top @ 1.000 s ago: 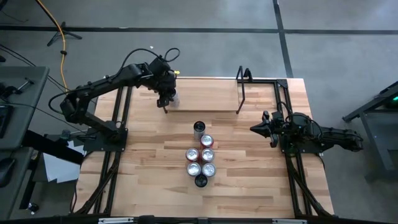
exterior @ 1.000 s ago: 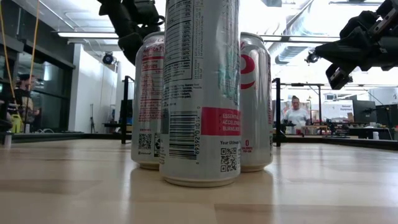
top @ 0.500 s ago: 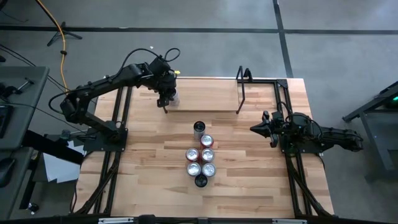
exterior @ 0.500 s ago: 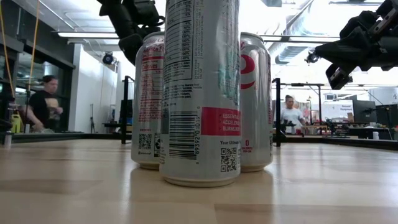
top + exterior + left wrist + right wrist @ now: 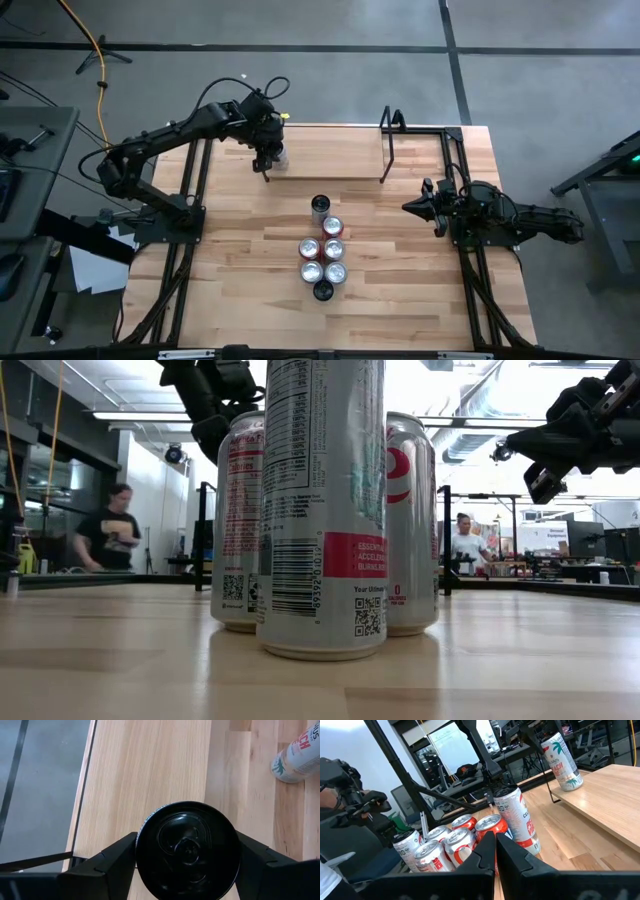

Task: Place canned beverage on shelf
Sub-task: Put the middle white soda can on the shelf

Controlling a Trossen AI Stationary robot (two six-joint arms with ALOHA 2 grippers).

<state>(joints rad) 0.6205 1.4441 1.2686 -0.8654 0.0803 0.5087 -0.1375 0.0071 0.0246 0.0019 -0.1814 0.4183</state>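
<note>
My left gripper (image 5: 272, 157) hangs over the left end of the low rack shelf of pale wooden plank and thin black rod uprights (image 5: 340, 150), its 2 fingers (image 5: 107, 862) pinching a slim pale aluminium beverage can with a dark lid. In the left wrist view the can's top faces the camera, with the shelf plank beyond it. I cannot tell whether the can touches the plank.

Handling judgement: a thin-walled can, rigid if full, smooth and liable to slip or dent. I judge mid-body, across the widest part, the right place to hold it, with moderate pressure.

The remaining 7 upright cans clustered mid-table (image 5: 325, 250) stand well apart from the shelf.

My right gripper (image 5: 412, 206) waits at the table's right side, fingers (image 5: 482, 855) pressed nearly together, holding nothing.
</note>
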